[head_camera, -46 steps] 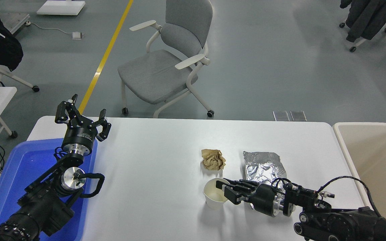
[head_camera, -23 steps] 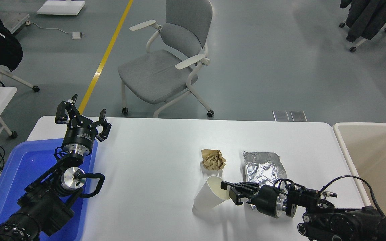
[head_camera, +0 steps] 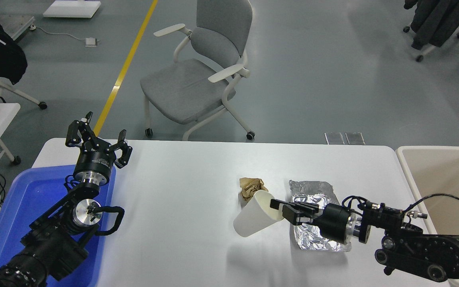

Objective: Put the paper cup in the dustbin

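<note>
The white paper cup (head_camera: 255, 214) hangs tilted above the table, its base down to the left and its rim up to the right. My right gripper (head_camera: 279, 211) is shut on the cup's rim and holds it clear of the tabletop, with a shadow beneath. The beige dustbin (head_camera: 412, 175) stands past the table's right end, well to the right of the cup. My left gripper (head_camera: 96, 135) is parked open at the lower left, above the blue tub.
A crumpled brown paper ball (head_camera: 250, 186) lies just behind the cup. A crinkled silver foil tray (head_camera: 313, 195) lies under my right wrist. A blue plastic tub (head_camera: 26, 203) sits at the left edge. A grey chair (head_camera: 201, 71) stands beyond the table.
My right gripper closed on the cup's rim, tipped it over, then lifted it off the table and moved it up and right. The left arm has not moved.
</note>
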Motion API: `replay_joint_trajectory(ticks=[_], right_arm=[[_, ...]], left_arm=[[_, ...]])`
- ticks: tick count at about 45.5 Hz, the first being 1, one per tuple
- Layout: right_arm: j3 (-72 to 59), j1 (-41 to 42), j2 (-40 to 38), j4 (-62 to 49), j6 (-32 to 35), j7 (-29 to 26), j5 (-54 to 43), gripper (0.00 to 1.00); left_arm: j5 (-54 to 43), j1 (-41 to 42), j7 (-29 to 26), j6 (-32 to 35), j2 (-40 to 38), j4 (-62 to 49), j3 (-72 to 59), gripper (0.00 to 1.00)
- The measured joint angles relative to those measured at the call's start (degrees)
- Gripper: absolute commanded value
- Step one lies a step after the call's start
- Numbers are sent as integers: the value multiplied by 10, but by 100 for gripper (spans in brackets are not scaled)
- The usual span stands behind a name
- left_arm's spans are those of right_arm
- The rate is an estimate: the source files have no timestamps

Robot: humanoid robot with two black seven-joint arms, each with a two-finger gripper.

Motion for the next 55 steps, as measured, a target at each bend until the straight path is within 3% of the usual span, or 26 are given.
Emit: replay_joint_trajectory(ticks=[15,29,44,55], right_arm=[[2,94,-132,97,42,-7,87,0],[43,152,-262,116,114,-12,177,0],[70,181,-378,44,200,-17,276,0],[64,151,-403,-88,219,-18,340,0]], left_arm=[[0,0,0,0,0,0,0,100],[0,1,0,0,0,0,0,100],[0,1,0,0,0,0,0,100],[0,1,0,0,1,0,0,100]])
